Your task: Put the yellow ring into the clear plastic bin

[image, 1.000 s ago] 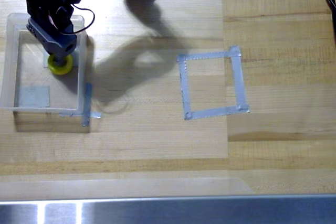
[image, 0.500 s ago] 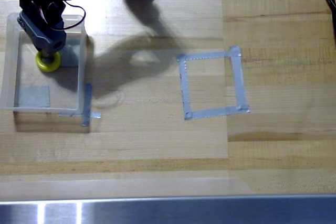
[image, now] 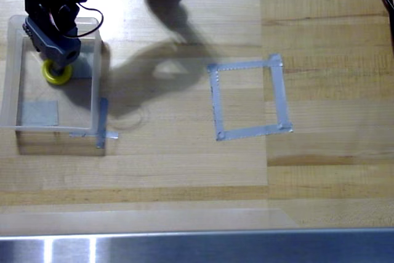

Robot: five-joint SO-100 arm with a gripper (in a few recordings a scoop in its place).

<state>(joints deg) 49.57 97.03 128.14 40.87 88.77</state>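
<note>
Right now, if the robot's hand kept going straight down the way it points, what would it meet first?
The hand points down into the clear plastic bin, at the yellow ring. Past the ring comes the bin's floor, though height above it is unclear.

Bright yellow ring (image: 56,75), frosted whitish bin (image: 12,100), grey tape square (image: 248,97), pale wooden table (image: 184,164).

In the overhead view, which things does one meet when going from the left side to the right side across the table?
The clear plastic bin, with the gripper and the yellow ring above its inside → the short strips of blue-grey tape by the bin's right corner → the grey tape square.
</note>
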